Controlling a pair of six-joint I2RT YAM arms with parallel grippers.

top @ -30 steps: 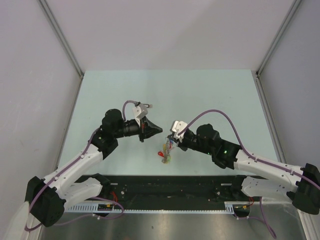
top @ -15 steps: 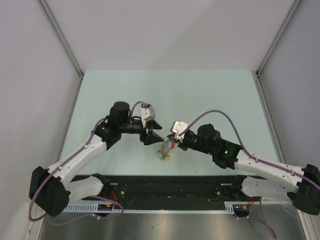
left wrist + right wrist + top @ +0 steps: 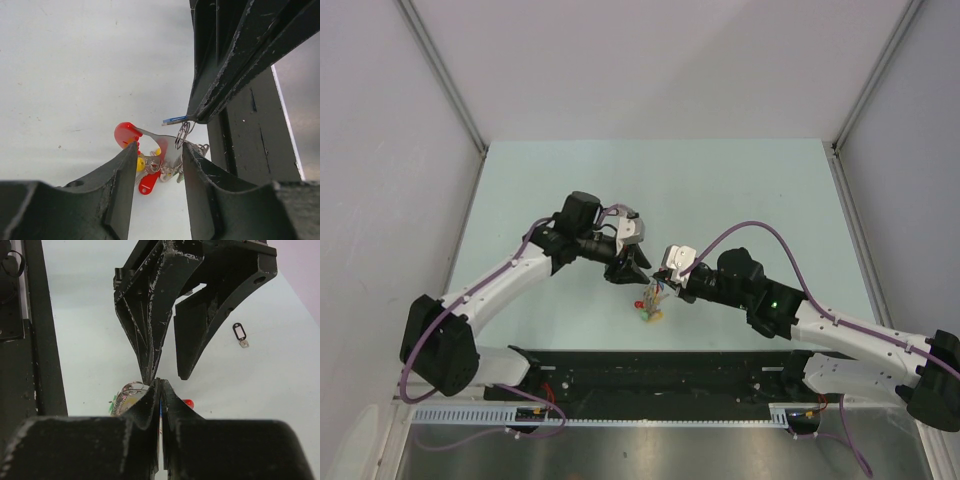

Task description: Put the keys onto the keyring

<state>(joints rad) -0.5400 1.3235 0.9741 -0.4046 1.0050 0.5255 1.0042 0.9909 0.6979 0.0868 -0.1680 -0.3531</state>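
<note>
My right gripper (image 3: pixel 160 381) is shut on the thin blue tag (image 3: pixel 175 120) of one of the keys, seen edge-on. Just under its tip (image 3: pixel 658 288) is the keyring (image 3: pixel 182 134), a wire ring with a red curved band (image 3: pixel 127 134) and a cluster of silver keys with red (image 3: pixel 147 182) and yellow tags. My left gripper (image 3: pixel 159 146) stands open right in front of it, fingers (image 3: pixel 150 315) on either side of the right tip, holding nothing. A black-tagged key (image 3: pixel 240 333) lies on the table beyond.
The pale green table (image 3: pixel 750 190) is bounded by grey walls and metal corner posts (image 3: pixel 440 75). A black rail (image 3: pixel 660 370) runs along the near edge between the arm bases. The two arms meet near the table's middle front.
My left arm has turned its gripper and lowered it a little, and its jaws went from shut to open. The right gripper stayed shut and barely moved; the key cluster shifted slightly.
</note>
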